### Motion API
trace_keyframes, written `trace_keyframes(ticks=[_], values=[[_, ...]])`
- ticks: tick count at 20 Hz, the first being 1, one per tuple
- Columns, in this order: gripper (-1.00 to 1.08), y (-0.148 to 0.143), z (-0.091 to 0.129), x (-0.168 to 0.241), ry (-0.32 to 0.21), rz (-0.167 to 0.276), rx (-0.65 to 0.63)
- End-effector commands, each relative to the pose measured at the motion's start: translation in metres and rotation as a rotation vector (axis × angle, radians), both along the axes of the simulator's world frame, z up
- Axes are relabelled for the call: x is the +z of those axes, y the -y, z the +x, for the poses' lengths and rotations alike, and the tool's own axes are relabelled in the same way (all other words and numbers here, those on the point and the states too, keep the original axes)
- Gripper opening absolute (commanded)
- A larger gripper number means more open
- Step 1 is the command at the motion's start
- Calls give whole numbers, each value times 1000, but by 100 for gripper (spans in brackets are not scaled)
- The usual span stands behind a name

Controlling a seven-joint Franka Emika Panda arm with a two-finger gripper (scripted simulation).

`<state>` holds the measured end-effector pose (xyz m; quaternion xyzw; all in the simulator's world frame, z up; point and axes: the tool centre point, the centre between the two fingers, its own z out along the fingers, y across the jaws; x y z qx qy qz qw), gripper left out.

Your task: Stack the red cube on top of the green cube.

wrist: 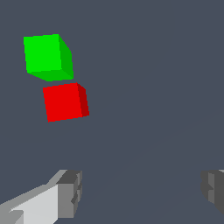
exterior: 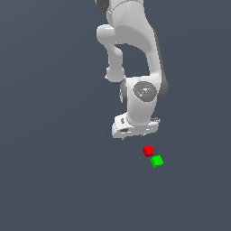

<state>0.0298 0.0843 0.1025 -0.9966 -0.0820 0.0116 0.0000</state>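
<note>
Just one red cube, one green cube.

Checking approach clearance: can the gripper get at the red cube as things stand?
Probably yes: the gripper is open with nothing above the red cube; the green cube sits close beside one corner, leaving little room.

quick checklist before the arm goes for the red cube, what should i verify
1. Fingers spread wide with nothing between them: ok.
2. Red cube free to grab, flat on the floor: ok.
3. Gripper centred over the red cube: not ok, the cube sits off to one side of the gap in the wrist view.
4. Room around the red cube for the fingers: cannot tell, the green cube is very close, nearly corner to corner.
5. Green cube top bare for stacking: ok.
6. Gripper down at grasp height: not ok, it hangs above the cubes.
</note>
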Motion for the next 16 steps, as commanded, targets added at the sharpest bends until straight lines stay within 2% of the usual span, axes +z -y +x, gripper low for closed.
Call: trace_keyframes(ticks=[1, 8, 16], values=[[100, -21, 11, -9, 6, 2, 36], [100, -63, 32, -25, 17, 3, 109], [100, -84, 42, -32, 23, 4, 146]])
